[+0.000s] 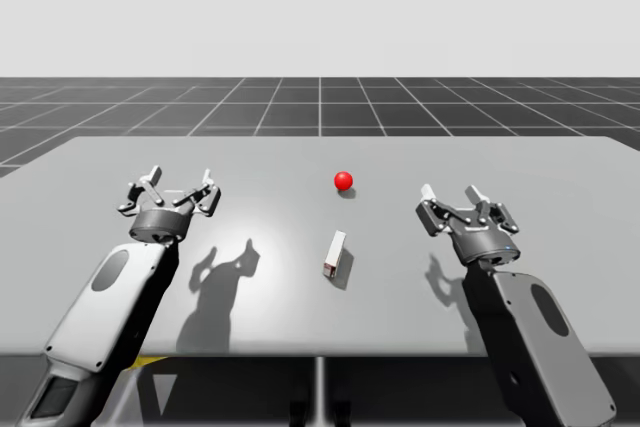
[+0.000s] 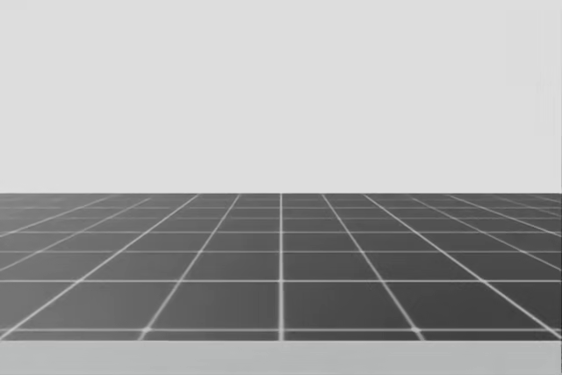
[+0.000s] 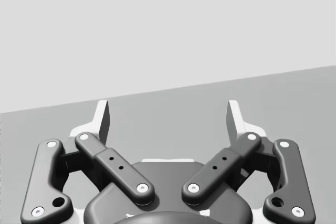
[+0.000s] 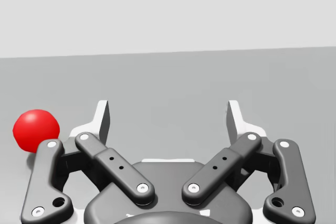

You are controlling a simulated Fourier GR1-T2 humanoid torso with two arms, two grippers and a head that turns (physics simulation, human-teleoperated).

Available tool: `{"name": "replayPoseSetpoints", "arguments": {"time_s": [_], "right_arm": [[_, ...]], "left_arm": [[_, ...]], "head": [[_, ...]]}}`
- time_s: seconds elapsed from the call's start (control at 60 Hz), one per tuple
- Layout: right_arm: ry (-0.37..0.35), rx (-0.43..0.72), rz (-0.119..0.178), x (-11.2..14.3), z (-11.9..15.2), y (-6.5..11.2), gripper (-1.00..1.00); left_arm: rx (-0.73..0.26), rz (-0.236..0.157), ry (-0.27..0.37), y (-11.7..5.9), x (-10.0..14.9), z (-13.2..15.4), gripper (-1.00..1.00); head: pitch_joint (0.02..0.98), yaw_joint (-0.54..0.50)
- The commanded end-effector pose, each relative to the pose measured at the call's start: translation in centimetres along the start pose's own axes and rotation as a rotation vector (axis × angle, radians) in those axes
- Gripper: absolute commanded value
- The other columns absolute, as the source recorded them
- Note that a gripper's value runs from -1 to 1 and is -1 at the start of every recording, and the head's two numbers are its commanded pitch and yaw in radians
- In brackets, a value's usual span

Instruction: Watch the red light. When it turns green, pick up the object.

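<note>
- Left gripper (image 1: 178, 185): wide open, empty, toward the tabletop's (image 1: 580, 207) left edge. No job for it yet.
- Small white box (image 1: 335, 253) lies mid-tabletop. The light (image 1: 343, 181) just behind it is red, so wait.
- Right gripper (image 1: 450, 197): open, empty too. I'd pinch the box's narrow sides.

your light (image 1: 343, 181) is solid glossy red right now. the little box (image 1: 335, 253) is white along its sides with a reddish-brown end face. the desk (image 1: 250, 162) is plain pale grey, with dark shadows lying on it. the floor (image 2: 281, 261) behind is dark charcoal crossed by a thin pale grid, under a flat off-white backdrop. left pincer (image 1: 179, 181) and right pincer (image 1: 450, 193) match: dark grey links, silver rivets, white fingertips (image 3: 100, 124). left arm (image 1: 105, 297) and right arm (image 1: 540, 337) wear light grey shells, each with a dark oval patch.
</note>
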Motion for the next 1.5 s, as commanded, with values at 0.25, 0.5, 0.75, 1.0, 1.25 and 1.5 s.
{"name": "replayPoseSetpoints", "arguments": {"time_s": [0.25,0.5,0.75,1.0,1.25,1.5], "right_arm": [[0.006,-0.002,-0.007,-0.27,-0.22,-0.14,-1.0],[0.006,-0.011,-0.005,-0.21,-0.29,-0.25,-1.0],[0.006,-0.014,-0.001,-0.23,-0.36,-0.27,-1.0],[0.009,-0.016,0.004,-0.29,-0.38,-0.23,-1.0],[0.01,-0.017,0.006,-0.33,-0.35,-0.21,-1.0],[0.01,-0.018,0.007,-0.32,-0.37,-0.21,-1.0]], "left_arm": [[0.002,-0.012,0.005,0.0,-0.45,-0.31,-1.0],[-0.001,-0.017,0.005,-0.07,-0.56,-0.36,-1.0],[-0.005,-0.022,0.004,-0.08,-0.64,-0.45,-1.0],[-0.013,-0.023,-0.001,-0.06,-0.65,-0.52,-1.0],[-0.017,-0.025,-0.004,-0.12,-0.62,-0.43,-1.0],[-0.017,-0.026,-0.003,-0.14,-0.62,-0.41,-1.0]], "head": [[0.127,0.0],[0.275,0.0],[0.44,-0.04],[0.555,-0.08],[0.594,-0.1],[0.598,-0.1]]}}
